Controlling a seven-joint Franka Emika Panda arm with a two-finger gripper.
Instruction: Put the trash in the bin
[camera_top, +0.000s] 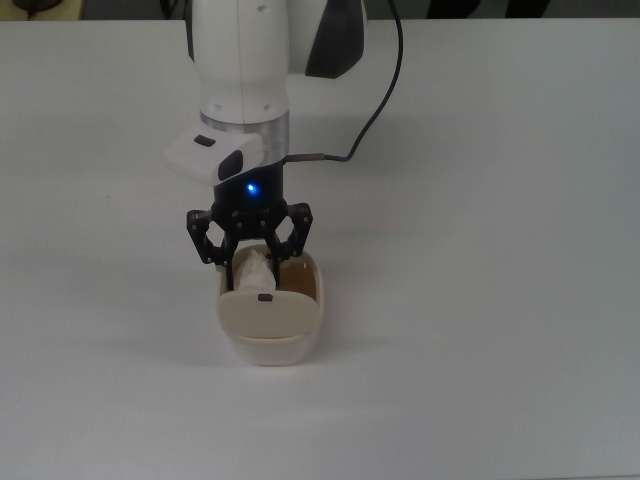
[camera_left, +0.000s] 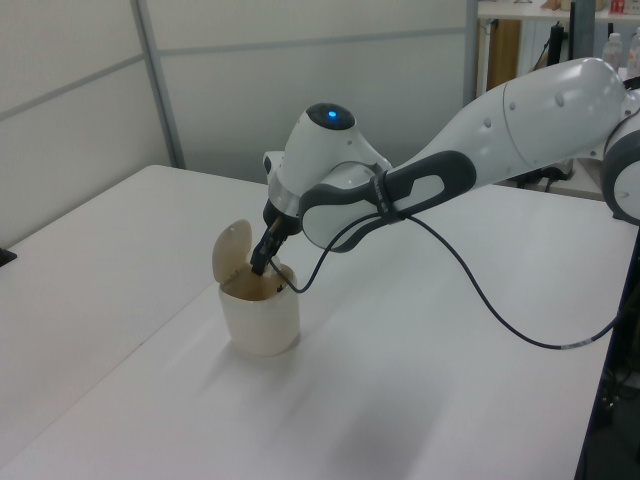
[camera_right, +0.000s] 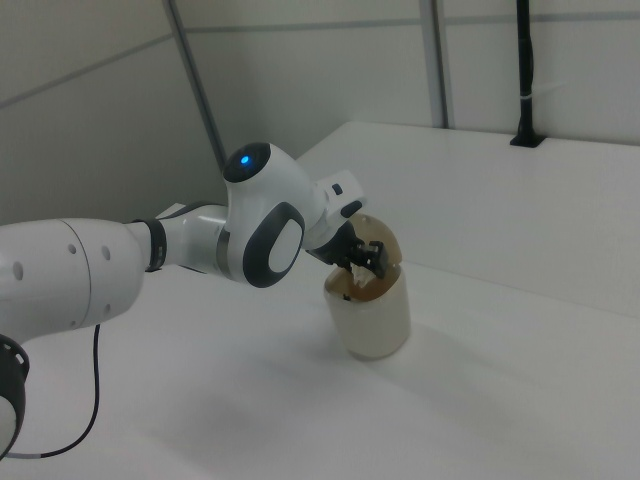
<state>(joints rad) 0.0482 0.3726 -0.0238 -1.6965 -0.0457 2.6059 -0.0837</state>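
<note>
While the gripper releases the trash over the bin mouth, we judge the wad light and crushable. Any side seems graspable. Depth inside is unclear.

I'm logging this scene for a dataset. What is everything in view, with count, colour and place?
Table: one, white, under everything.
Bin: one, beige, lid flipped up, standing mid-table.
Trash: one off-white wad, at the bin's open mouth.
Cable: one, black, running from the arm's wrist across the table.
Arm: one, white and grey, blue light lit.
Pincer: one, black, letting go of the trash, at the bin's mouth.
</note>
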